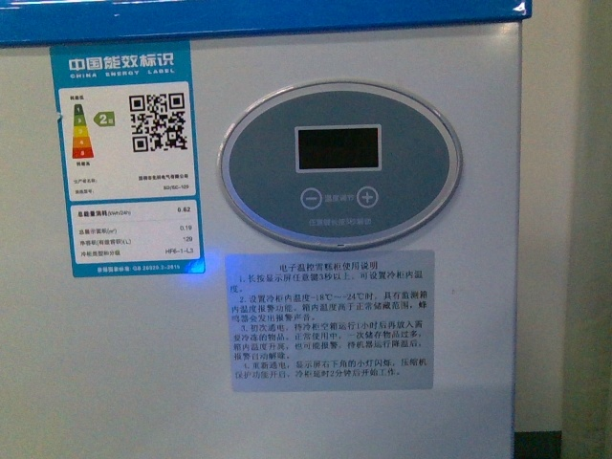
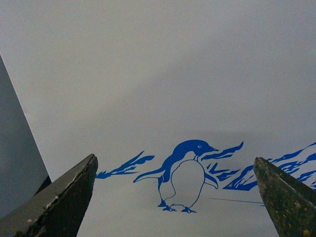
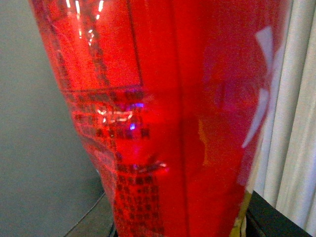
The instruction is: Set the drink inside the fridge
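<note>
The fridge (image 1: 535,239) fills the front view as a white wall with a blue top rim (image 1: 287,17) and an oval control panel (image 1: 339,164); neither arm shows there. In the left wrist view my left gripper (image 2: 175,163) is open, its two dark fingertips (image 2: 64,190) wide apart and facing the fridge's white side (image 2: 158,69), where a blue penguin drawing (image 2: 183,175) lies between them. Over half of the right wrist view is taken up by the drink's (image 3: 173,123) red wrap label, very close to the lens. My right gripper is shut on the drink; its dark fingertips show on both sides of it.
An energy label (image 1: 127,158) and a printed instruction sticker (image 1: 331,320) are stuck on the fridge front. Pale curtain folds (image 3: 296,123) hang behind the drink, with a grey wall (image 3: 34,148) on the other side.
</note>
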Controlling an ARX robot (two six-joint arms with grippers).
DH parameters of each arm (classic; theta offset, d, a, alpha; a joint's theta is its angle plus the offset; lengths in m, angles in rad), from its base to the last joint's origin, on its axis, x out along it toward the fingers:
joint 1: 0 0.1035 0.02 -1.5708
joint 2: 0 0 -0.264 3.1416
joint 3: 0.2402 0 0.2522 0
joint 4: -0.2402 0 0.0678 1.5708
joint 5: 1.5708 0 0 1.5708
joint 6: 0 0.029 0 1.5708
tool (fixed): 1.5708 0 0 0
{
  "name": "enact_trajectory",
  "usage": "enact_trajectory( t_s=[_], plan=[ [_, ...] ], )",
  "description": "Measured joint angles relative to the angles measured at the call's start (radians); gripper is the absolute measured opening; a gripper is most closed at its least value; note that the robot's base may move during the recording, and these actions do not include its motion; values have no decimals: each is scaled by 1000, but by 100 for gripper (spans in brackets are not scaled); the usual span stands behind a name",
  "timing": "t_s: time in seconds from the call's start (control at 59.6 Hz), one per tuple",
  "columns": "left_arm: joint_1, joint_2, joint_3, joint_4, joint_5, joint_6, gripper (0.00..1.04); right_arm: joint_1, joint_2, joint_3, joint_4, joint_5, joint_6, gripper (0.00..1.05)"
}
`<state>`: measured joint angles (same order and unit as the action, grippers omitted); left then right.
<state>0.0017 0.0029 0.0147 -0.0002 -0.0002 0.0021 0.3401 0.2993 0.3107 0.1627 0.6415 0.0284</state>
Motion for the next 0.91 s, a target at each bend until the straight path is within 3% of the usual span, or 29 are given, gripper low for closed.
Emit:
enact_trajectory(
  t_s=[0.906],
  plan=[
    [0, 0, 0, 0, 0, 0, 97, 0, -2, -4, 0, 2, -3, 39]
  ],
)
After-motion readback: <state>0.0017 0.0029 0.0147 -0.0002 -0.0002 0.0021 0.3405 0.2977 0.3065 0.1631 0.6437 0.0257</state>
